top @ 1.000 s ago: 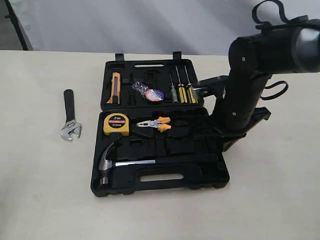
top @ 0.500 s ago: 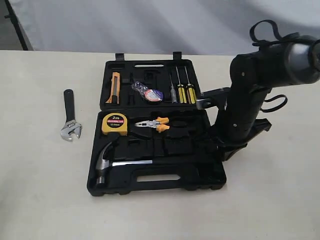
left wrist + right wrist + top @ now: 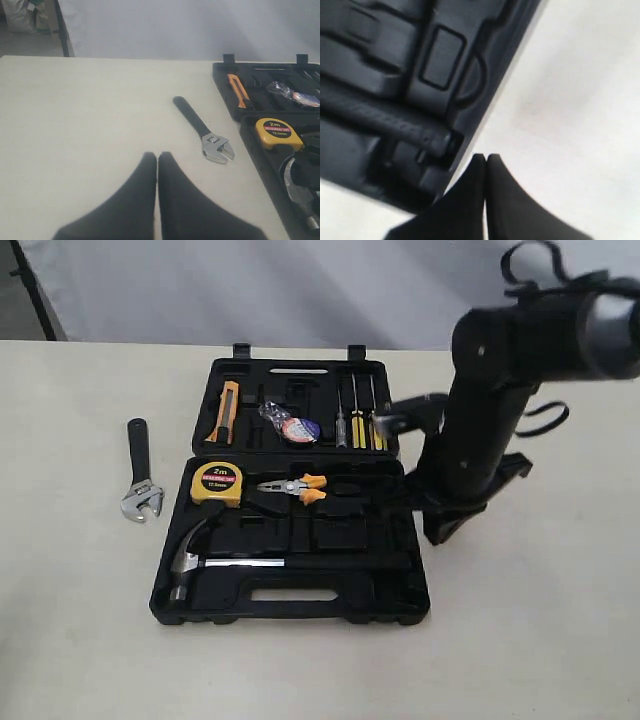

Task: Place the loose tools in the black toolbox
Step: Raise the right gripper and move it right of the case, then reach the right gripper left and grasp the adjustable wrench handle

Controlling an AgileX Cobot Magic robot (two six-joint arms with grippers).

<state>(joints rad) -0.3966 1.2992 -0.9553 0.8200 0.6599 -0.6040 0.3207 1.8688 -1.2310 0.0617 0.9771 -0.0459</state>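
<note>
The black toolbox (image 3: 345, 538) lies open in the exterior view. The claw hammer (image 3: 235, 562) rests in its near half, and the wrapped tape roll (image 3: 292, 425) lies in its far half. Left of the case, the adjustable wrench (image 3: 140, 475) lies loose on the table. My right gripper (image 3: 486, 157) is shut and empty, its tips at the toolbox's right edge (image 3: 442, 55) near the hammer's handle end (image 3: 385, 122). My left gripper (image 3: 157, 156) is shut and empty above bare table, a short way from the wrench (image 3: 202, 131). It does not show in the exterior view.
A yellow tape measure (image 3: 218, 483) and orange-handled pliers (image 3: 295, 488) sit in the near half. A utility knife (image 3: 228, 412) and screwdrivers (image 3: 355, 425) sit in the far half. The right arm (image 3: 480, 430) stands over the case's right side.
The toolbox has slid left, with the right arm following at its right edge. The wrench has stayed put.
</note>
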